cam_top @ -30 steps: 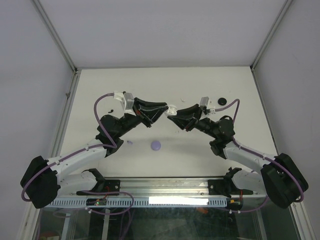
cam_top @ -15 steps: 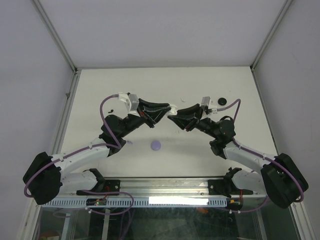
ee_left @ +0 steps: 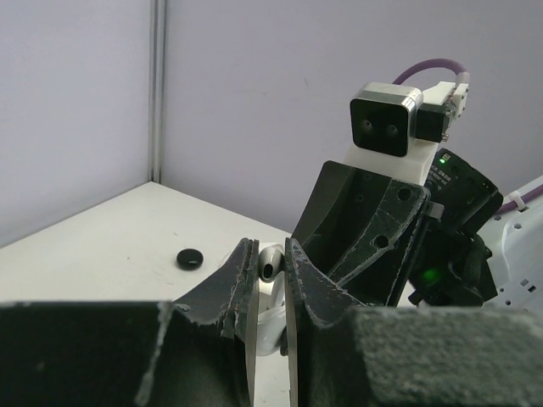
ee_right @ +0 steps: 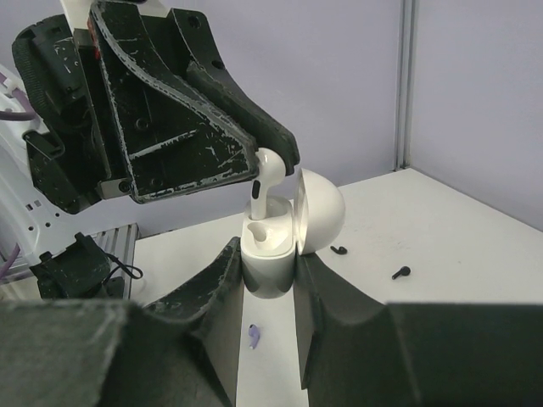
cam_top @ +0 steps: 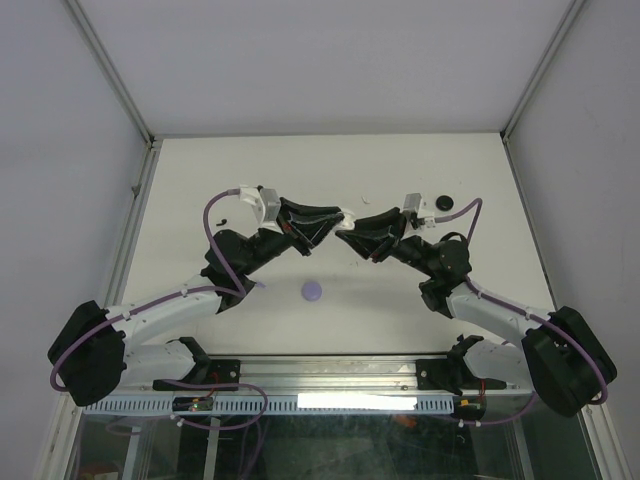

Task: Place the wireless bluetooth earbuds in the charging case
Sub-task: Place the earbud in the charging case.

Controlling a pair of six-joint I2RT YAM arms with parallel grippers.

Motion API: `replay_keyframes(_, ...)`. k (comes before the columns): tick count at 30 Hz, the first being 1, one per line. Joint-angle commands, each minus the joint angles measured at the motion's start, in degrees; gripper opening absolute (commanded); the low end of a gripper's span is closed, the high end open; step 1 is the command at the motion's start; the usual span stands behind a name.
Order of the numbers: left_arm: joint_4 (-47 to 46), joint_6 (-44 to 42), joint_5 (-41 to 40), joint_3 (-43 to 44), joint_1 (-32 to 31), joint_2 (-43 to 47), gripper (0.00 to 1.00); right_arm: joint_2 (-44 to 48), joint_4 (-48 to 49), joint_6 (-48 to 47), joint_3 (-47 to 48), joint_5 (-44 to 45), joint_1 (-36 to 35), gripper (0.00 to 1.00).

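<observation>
- Clamping the white charging case by its lower body, the right gripper has a finger pressed on each side and holds it upright above the middle of the tabletop.
- The case's lid is swung open and stands up on the side away from the left arm.
- The left gripper is pinched on a white earbud. Its head sits between the fingertips and its stem points down.
- The stem's lower end is at the open top of the case. The pictures do not show whether it is fully seated.
- The two grippers meet tip to tip, the left one coming in over the right.
- A black earbud and a second black earbud lie loose on the table toward the left edge, a little apart from each other.
- A lavender earbud lies on the table below the held case, nearer the near edge.
- A lavender round case rests toward the near edge at mid-width, just right of that bud.
- A black round case sits in the far half, toward the right edge.
</observation>
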State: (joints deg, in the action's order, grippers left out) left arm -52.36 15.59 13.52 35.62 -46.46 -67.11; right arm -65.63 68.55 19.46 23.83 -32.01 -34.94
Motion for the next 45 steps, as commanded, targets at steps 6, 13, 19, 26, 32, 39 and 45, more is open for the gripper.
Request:
replay_keyframes(6, -2.2, 0.8, -2.1, -1.6, -0.9, 1.0, 0.0, 2.9, 4.9, 0.0, 0.4, 3.6, -0.4, 0.0)
replay_keyframes(13, 1.6, 1.6, -4.2, -0.7, -1.0, 0.9, 0.0, 3.3, 4.8, 0.0, 0.4, 3.1, -0.3, 0.0)
replay_keyframes(19, 6.1, 1.7, -5.0, 1.9, -0.9, 0.6, 0.05, 3.1, 3.7, -0.2, 0.7, 1.1, -0.3, 0.0)
replay_keyframes(26, 9.4, 1.9, -6.1, 2.9, -0.9, 1.7, 0.23, 3.0, 3.5, -0.2, 0.6, 0.9, -0.3, 0.0)
replay_keyframes(32, 13.0, 2.2, -7.0, 4.4, -0.9, 3.1, 0.38, 3.3, 3.0, -0.3, 0.4, 1.4, -0.3, 0.0)
replay_keyframes(39, 16.6, 2.6, -7.5, 5.0, -0.6, 6.8, 0.45, 4.2, 1.1, -1.1, 0.3, 1.9, -0.3, 0.0)
replay_keyframes(45, 20.4, 3.5, -1.4, 5.0, 2.5, 8.6, 0.45, 5.1, -1.0, -1.4, 0.7, 1.4, -0.2, 0.0)
